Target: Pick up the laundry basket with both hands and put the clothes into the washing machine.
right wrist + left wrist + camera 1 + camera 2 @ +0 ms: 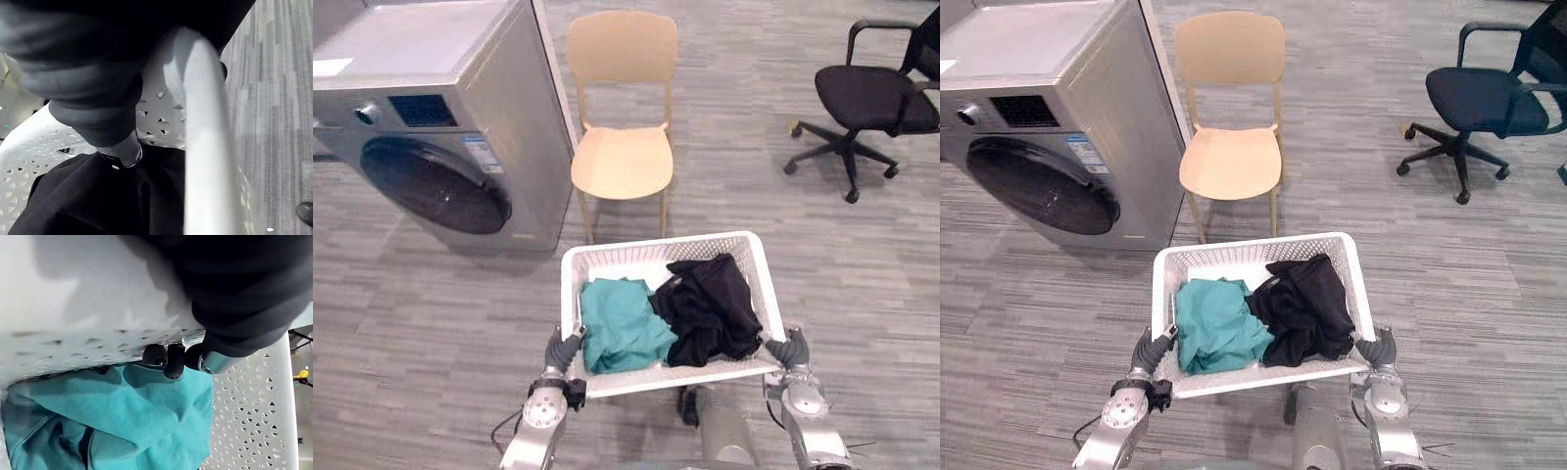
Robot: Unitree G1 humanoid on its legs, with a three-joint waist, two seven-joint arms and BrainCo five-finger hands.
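Observation:
I hold a white perforated laundry basket (pixel 656 250) off the floor in front of me, one hand at each near corner. My left hand (pixel 563 350) grips the near left rim; in its wrist view its dark fingertips (pixel 164 360) curl over the rim above the teal garment (pixel 122 421). My right hand (pixel 791 350) grips the near right rim (pixel 205 147), with the black garment (pixel 98 196) just past it. Inside lie a teal garment (pixel 619 323) on the left and black clothes (pixel 707 308) on the right. The silver washing machine (pixel 440 127) stands at the far left, its round dark door (pixel 435 184) shut.
A beige wooden chair (pixel 622 157) stands right of the washer, just beyond the basket. A black office chair (pixel 871 98) on castors sits at the far right. Grey plank floor lies between the basket and the washer.

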